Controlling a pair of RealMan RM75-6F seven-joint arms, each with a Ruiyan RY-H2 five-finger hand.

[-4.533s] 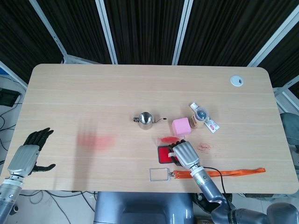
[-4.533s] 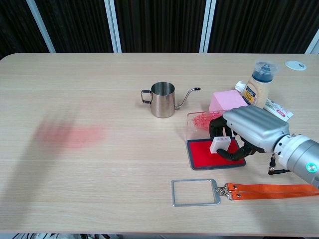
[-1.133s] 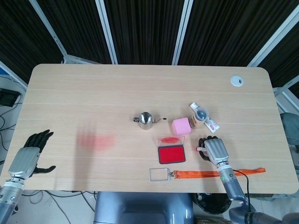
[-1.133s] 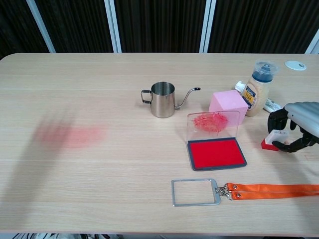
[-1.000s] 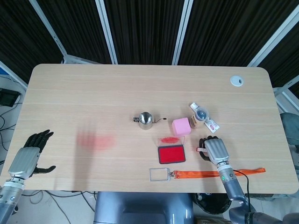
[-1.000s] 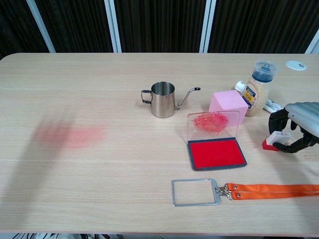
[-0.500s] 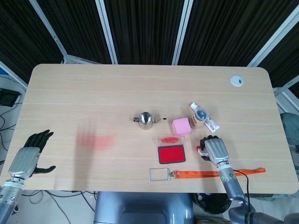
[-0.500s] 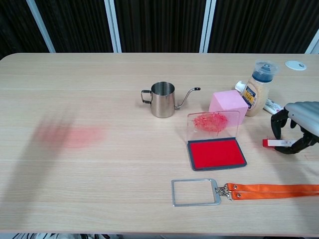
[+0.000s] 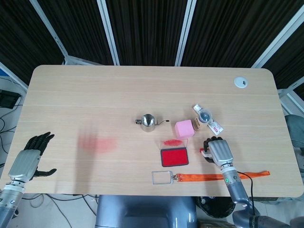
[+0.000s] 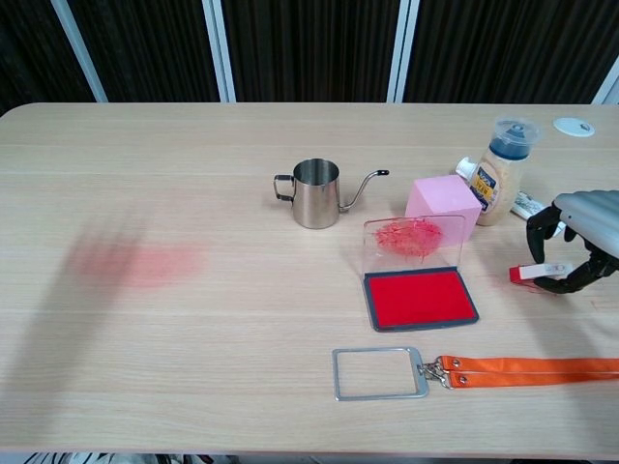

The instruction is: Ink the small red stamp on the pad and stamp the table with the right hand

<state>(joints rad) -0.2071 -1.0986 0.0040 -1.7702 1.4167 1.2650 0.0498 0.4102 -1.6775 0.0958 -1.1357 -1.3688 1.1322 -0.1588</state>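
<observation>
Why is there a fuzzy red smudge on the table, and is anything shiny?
Head view: the red smudge looks soft-edged, a stain on the wood, not camera blur. Chest view: the same smudge shows, and the steel kettle gleams with reflections.

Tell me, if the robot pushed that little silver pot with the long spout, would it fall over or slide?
The silver pot would probably slide rather than tip: it looks squat, with a wide flat bottom. It seems to be thin shiny metal, so likely light and a bit slippery on the smooth table. A push on its thin spout might just spin it.
</observation>
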